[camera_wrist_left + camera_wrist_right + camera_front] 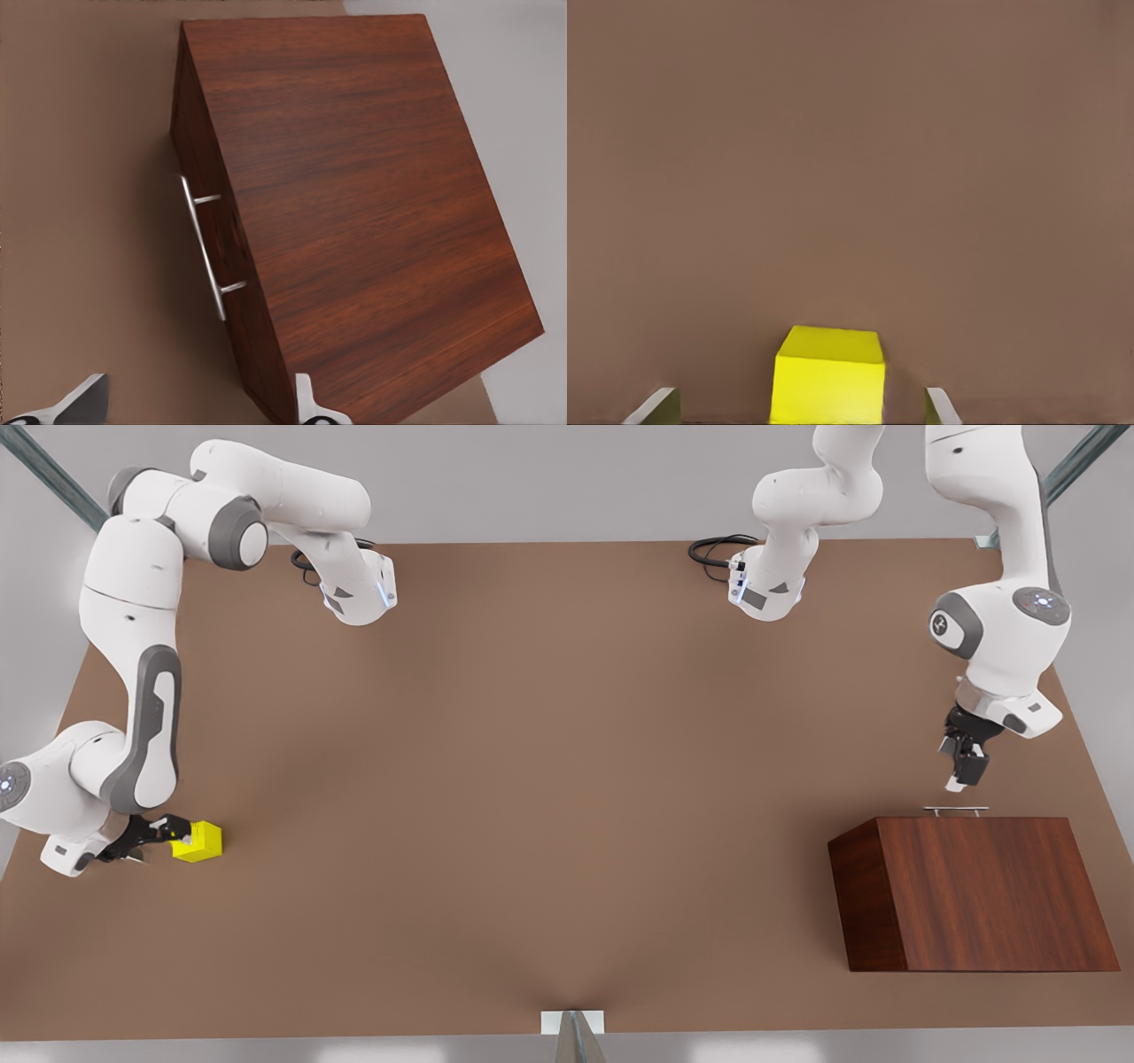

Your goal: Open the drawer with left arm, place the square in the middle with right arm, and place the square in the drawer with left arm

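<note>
In the front view I have both arms at work: the left gripper (961, 766) hangs just above and behind the silver bar handle (955, 810) of the wooden cabinet (983, 890) at the front view's right, not touching it, and the drawer looks fully closed, so I judge the opening step not yet done. At the front view's left the right gripper (164, 837) reaches the yellow cube (202, 841) near the table's edge; the tabletop (549, 779) between cube and cabinet gives wide free room for the carry to the middle. In the left wrist view the handle (205, 248) stands off the drawer front (208, 221), and the fingertips (306, 398) are spread wide; next I need to drop them around that bar and pull. In the right wrist view the cube (829, 376) sits between the parted fingertips (656, 405), not yet pinched; closing comes next.
</note>
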`<act>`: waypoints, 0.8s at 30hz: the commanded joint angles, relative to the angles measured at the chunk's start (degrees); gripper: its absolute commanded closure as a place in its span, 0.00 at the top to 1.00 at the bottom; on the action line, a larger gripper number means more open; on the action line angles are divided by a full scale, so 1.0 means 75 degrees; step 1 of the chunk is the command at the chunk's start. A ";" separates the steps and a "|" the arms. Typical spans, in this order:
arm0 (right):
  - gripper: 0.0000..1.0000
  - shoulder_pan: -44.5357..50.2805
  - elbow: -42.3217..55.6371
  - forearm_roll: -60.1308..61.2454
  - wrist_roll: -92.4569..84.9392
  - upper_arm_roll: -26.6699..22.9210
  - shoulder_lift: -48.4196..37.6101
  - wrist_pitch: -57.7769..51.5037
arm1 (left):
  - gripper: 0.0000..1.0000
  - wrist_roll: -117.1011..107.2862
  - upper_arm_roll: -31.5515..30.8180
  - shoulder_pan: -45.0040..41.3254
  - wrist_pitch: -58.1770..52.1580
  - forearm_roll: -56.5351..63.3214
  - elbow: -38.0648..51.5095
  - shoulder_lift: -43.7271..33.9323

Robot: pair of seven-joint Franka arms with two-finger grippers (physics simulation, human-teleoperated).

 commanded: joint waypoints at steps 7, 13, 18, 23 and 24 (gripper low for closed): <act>1.00 0.0054 -0.0035 0.0399 0.0348 -0.0219 0.0679 0.0493 | 1.00 -0.0465 0.0002 -0.0014 0.0979 -0.0331 -0.0380 0.0429; 1.00 0.0089 -0.0258 0.0611 0.0255 -0.0196 0.0738 0.0528 | 1.00 -0.0465 0.0002 0.0243 0.1518 -0.0472 -0.0368 0.0815; 1.00 0.0054 -0.0750 0.0646 -0.0074 -0.0184 0.0797 0.1079 | 1.00 -0.0477 0.0002 0.0396 0.1600 -0.0577 -0.0368 0.1097; 0.76 0.0101 -0.0726 0.0669 0.0020 -0.0184 0.0808 0.1114 | 1.00 -0.0465 0.0002 0.0501 0.1892 -0.0601 -0.0345 0.1354; 0.76 0.0101 -0.0703 0.0646 -0.0062 -0.0184 0.0808 0.1359 | 1.00 -0.0465 0.0002 0.0548 0.1893 -0.0601 -0.0345 0.1378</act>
